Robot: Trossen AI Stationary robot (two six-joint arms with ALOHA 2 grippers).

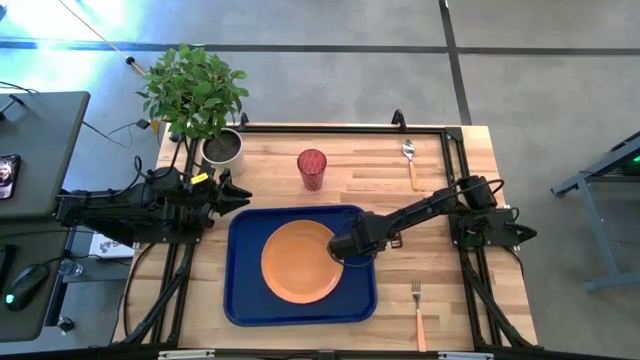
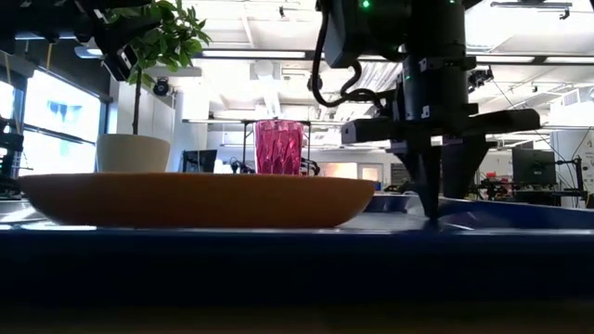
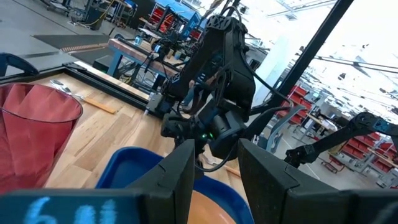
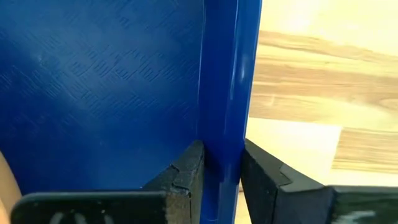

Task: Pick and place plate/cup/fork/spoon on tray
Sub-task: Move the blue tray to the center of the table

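Plate (image 1: 298, 262): lying on the tray (image 1: 246, 300), frame centre. Right gripper (image 1: 350, 248): fingers straddling the tray's rim, apparently gripping it. Left gripper (image 1: 236, 192): waiting apart, left. Cup (image 1: 311, 169), spoon (image 1: 411, 162) upper centre-right and fork (image 1: 418, 314) lower right: awaiting placement.

1. We see a table (image 1: 280, 165) of pale wood planks, grain visible, with a faint sheen.
2. The tray (image 4: 93, 81) looks like dark blue plastic: a fine cross-hatched texture on its floor, a smooth glossy rim.
3. The plate (image 2: 200, 199) appears smooth and matt orange.
4. The cup (image 2: 279, 147) is translucent, ribbed red plastic.
5. The spoon (image 1: 410, 152) has a shiny metal bowl.
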